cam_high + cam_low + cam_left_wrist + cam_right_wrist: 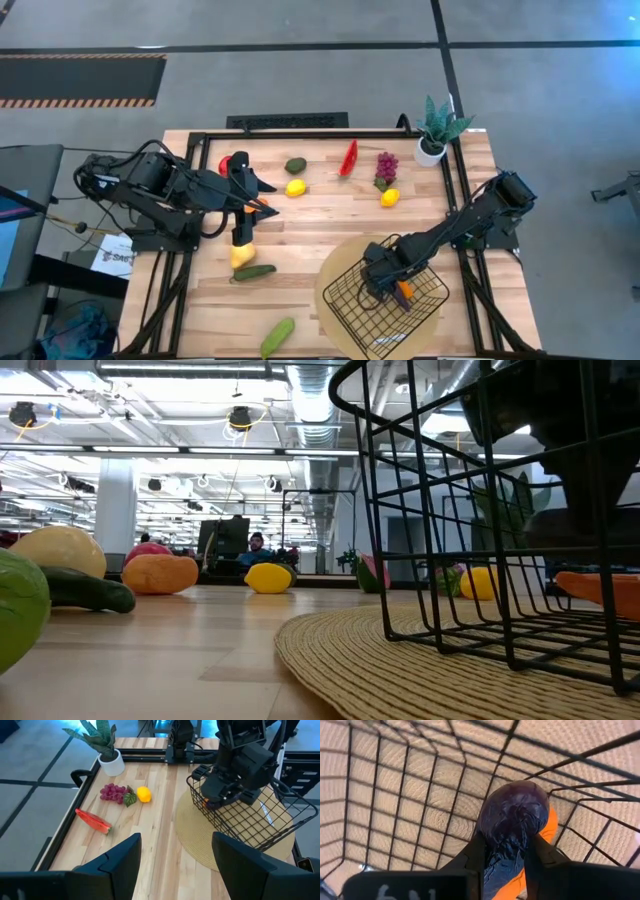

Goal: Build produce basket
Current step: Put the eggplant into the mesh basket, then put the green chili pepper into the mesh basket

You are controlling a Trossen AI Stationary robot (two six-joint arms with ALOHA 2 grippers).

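Observation:
The black wire basket stands on a round tan mat at the near right. My right gripper reaches down inside it, shut on a dark purple aubergine. An orange carrot lies on the basket floor below it and also shows in the low view. My left gripper is open and empty above the table's left half. On the table lie a red apple, an avocado, two lemons, a watermelon slice and grapes. My right gripper pinches the aubergine between its two fingers, on the sides of its body. The rounded end sticks out past the fingertips. The fingers point almost straight down into the basket from above. The aubergine is over the carrot; whether it touches it, I cannot tell.
A pale yellow pear, an oblong orange thing and a dark cucumber lie near my left arm. A second cucumber lies at the near edge. A potted plant stands at the far right corner. A black frame rims the table.

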